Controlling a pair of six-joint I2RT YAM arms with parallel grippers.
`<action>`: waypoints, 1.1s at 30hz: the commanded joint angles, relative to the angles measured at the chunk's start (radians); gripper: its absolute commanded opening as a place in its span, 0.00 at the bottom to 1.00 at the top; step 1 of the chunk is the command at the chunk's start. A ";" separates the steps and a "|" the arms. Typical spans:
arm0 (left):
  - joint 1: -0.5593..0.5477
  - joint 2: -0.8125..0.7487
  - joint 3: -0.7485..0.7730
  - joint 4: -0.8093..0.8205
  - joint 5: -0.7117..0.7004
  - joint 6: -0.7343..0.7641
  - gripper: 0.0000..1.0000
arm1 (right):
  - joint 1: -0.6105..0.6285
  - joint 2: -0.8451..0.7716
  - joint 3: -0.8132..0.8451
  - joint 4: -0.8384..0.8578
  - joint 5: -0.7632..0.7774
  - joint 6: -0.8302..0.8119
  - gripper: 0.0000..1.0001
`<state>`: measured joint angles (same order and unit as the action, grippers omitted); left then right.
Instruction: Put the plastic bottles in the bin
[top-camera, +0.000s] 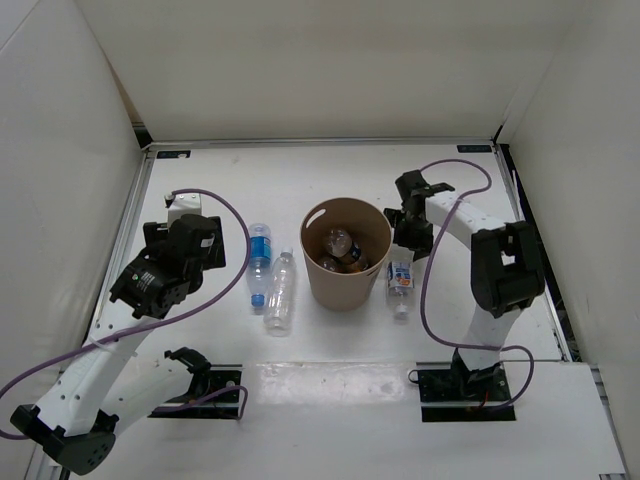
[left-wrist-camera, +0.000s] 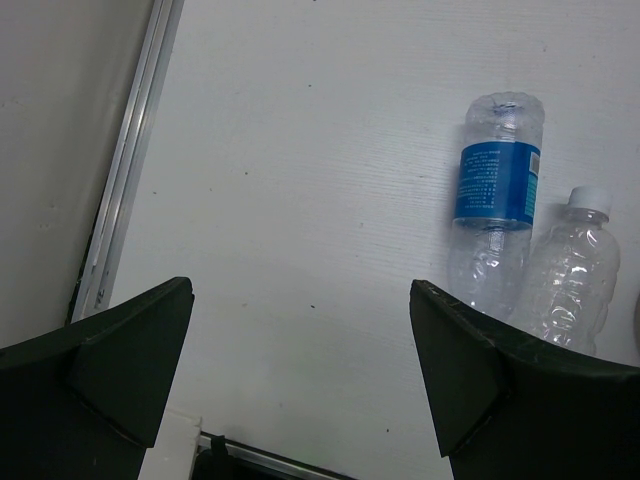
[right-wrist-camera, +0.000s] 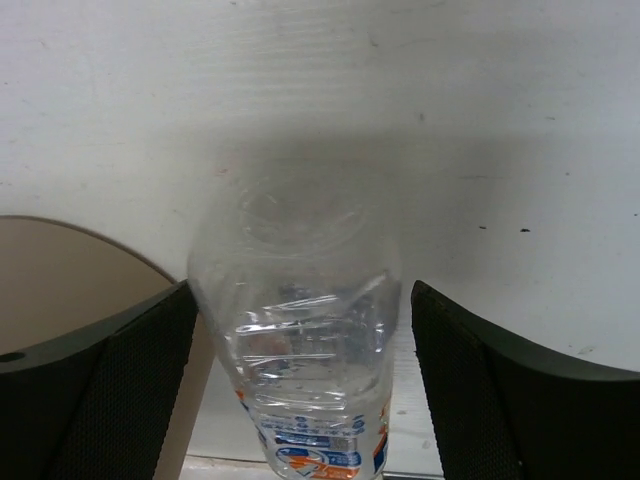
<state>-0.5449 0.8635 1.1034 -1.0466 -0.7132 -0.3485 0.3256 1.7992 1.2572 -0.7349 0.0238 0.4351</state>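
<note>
The tan bin stands at the table's middle with a few bottles inside. Left of it lie a blue-labelled bottle and a clear white-capped bottle; both show in the left wrist view, the blue-labelled bottle and the clear bottle. My left gripper is open and empty, over bare table left of them. A clear bottle with a blue and orange label lies right of the bin. My right gripper is open at its far end, with the bottle between the fingers.
The bin's wall is close beside my right gripper's left finger. A metal rail runs along the table's left edge beside a white wall. White walls enclose the table on three sides.
</note>
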 joint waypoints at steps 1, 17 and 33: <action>0.005 -0.003 0.003 0.003 0.004 0.003 1.00 | 0.023 0.022 0.109 -0.073 0.033 -0.047 0.86; 0.005 -0.003 0.004 0.007 0.009 0.003 1.00 | -0.002 -0.084 0.016 -0.107 -0.015 -0.079 0.21; 0.005 -0.012 0.004 0.007 0.011 0.006 1.00 | -0.106 -0.569 0.165 -0.181 0.152 -0.082 0.00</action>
<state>-0.5449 0.8631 1.1034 -1.0466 -0.7059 -0.3477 0.2020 1.2957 1.3808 -0.9157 0.1162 0.3595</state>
